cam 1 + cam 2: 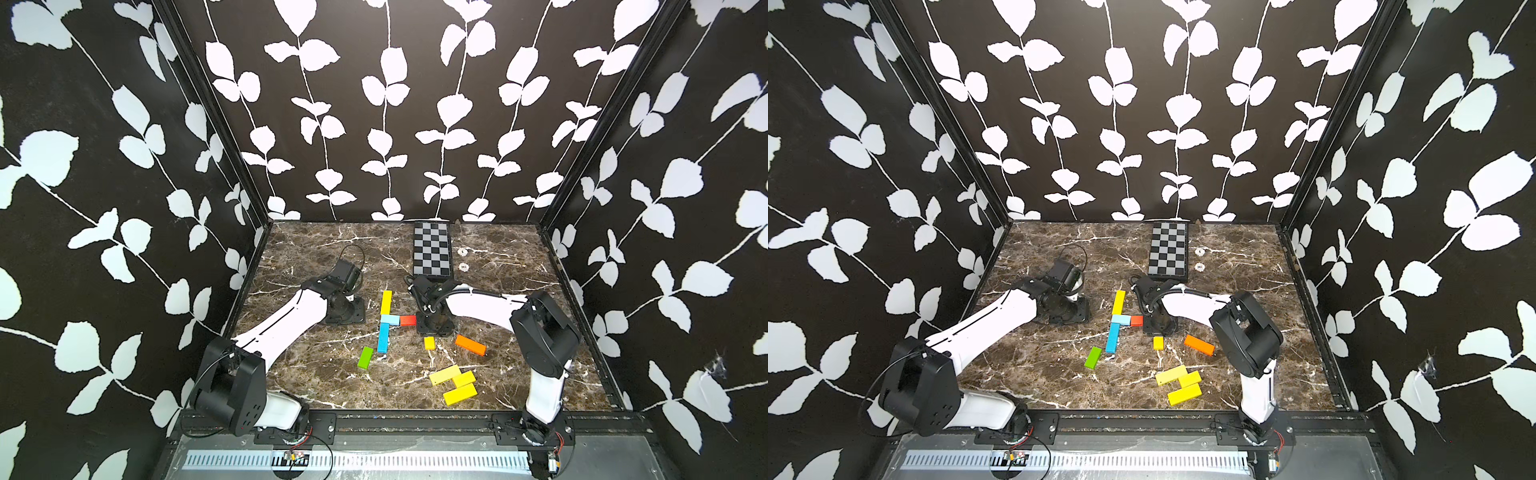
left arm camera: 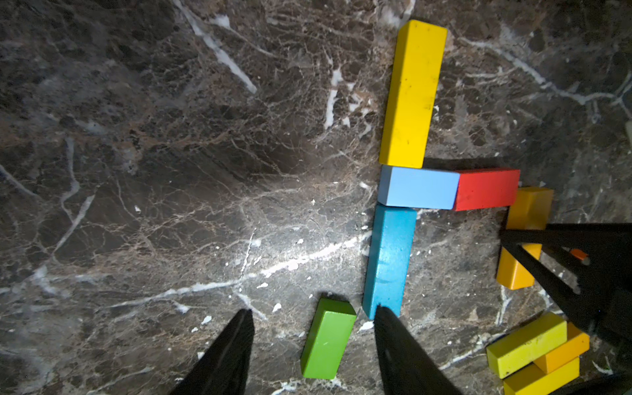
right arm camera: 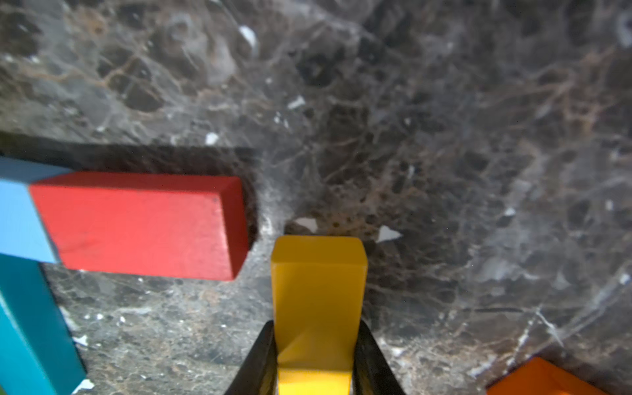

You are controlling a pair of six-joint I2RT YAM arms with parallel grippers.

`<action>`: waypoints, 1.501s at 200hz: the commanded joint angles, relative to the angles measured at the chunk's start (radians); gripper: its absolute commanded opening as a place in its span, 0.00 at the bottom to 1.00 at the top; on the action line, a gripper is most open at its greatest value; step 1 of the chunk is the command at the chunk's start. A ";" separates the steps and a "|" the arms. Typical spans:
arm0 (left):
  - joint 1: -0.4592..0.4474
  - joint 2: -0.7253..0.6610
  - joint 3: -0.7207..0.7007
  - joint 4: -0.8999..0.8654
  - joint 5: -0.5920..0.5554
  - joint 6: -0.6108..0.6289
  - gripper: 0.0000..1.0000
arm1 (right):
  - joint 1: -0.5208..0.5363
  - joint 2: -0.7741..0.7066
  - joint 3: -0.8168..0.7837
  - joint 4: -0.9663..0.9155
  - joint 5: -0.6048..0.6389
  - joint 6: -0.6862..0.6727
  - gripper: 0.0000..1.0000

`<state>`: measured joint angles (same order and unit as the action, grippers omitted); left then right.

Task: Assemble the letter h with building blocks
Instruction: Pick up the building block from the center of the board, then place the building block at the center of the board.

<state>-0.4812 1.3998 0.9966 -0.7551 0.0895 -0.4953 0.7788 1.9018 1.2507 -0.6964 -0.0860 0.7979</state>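
across the table, ten blocks; right gripper clamps one yellow block; left gripper parted, empty.

In the right wrist view, the small yellow block runs off the picture's edge between the fingers of the right gripper, so its near end is unseen. Beyond one finger the light blue block and blue block are cut by the edge. Beyond the other finger only a corner of the orange block shows. In the left wrist view the right gripper crosses the small yellow block and hides its middle. One fingertip of the left gripper covers the blue block's end. In both top views the right gripper's body hides its fingertips.
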 commanded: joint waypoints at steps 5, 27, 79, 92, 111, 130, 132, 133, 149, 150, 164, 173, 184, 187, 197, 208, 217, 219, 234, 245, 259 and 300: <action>0.004 -0.002 -0.009 0.004 -0.006 0.015 0.59 | 0.008 0.042 0.033 -0.018 -0.005 -0.012 0.32; 0.005 0.005 -0.009 0.003 -0.010 0.017 0.59 | 0.011 0.049 0.041 -0.018 -0.009 -0.012 0.32; 0.004 0.033 -0.010 0.005 -0.007 0.013 0.59 | 0.033 0.058 0.054 -0.020 -0.014 -0.012 0.32; 0.004 0.033 -0.010 0.006 -0.007 0.013 0.59 | 0.034 0.061 0.053 -0.028 -0.009 -0.012 0.32; 0.005 0.032 -0.009 0.005 -0.008 0.013 0.59 | 0.033 0.060 0.054 -0.044 0.004 -0.008 0.32; 0.004 0.037 -0.013 0.009 -0.008 0.013 0.59 | 0.032 0.053 0.054 -0.067 0.028 0.008 0.32; 0.005 0.038 -0.013 0.009 -0.008 0.011 0.59 | 0.033 0.051 0.053 -0.069 0.032 0.010 0.32; 0.004 0.039 -0.013 0.010 -0.008 0.011 0.59 | 0.033 0.049 0.053 -0.072 0.033 0.013 0.32; 0.005 0.064 -0.014 0.018 -0.016 0.008 0.60 | 0.033 0.022 0.053 -0.090 0.062 0.028 0.32; 0.006 0.067 -0.014 0.019 -0.016 0.008 0.60 | 0.034 0.020 0.053 -0.091 0.063 0.028 0.32; 0.006 0.109 -0.002 0.028 -0.028 0.009 0.59 | 0.044 -0.018 0.053 -0.098 0.073 0.057 0.33; 0.006 0.145 0.013 0.028 -0.027 0.014 0.58 | 0.059 -0.041 0.045 -0.103 0.085 0.081 0.34; 0.005 0.181 0.028 0.033 -0.028 0.015 0.57 | 0.088 -0.062 0.034 -0.108 0.096 0.119 0.34; 0.006 0.190 0.032 0.034 -0.027 0.014 0.57 | 0.096 -0.065 0.033 -0.113 0.101 0.131 0.34; 0.006 0.211 0.042 0.044 -0.037 0.011 0.57 | 0.128 -0.072 0.033 -0.126 0.115 0.171 0.34; 0.006 0.232 0.054 0.055 -0.041 0.010 0.57 | 0.153 -0.076 0.030 -0.127 0.121 0.213 0.33; 0.006 0.249 0.064 0.069 -0.042 0.010 0.57 | 0.167 -0.079 0.025 -0.119 0.123 0.238 0.33; 0.006 0.253 0.067 0.072 -0.043 0.010 0.57 | 0.169 -0.081 0.023 -0.117 0.122 0.243 0.32; 0.006 0.290 0.092 0.079 -0.037 0.018 0.57 | 0.175 -0.088 0.019 -0.112 0.120 0.263 0.32; 0.006 0.316 0.108 0.082 -0.029 0.020 0.57 | 0.176 -0.098 0.015 -0.112 0.123 0.269 0.32; 0.006 0.339 0.121 0.087 -0.015 0.024 0.57 | 0.176 -0.110 0.016 -0.119 0.129 0.268 0.33; 0.004 0.375 0.129 0.105 0.020 0.029 0.60 | 0.176 -0.127 0.008 -0.116 0.125 0.270 0.33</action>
<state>-0.4808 1.7664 1.1080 -0.6559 0.0837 -0.4808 0.9554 1.8179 1.2736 -0.7906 0.0162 1.0290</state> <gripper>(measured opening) 0.590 0.329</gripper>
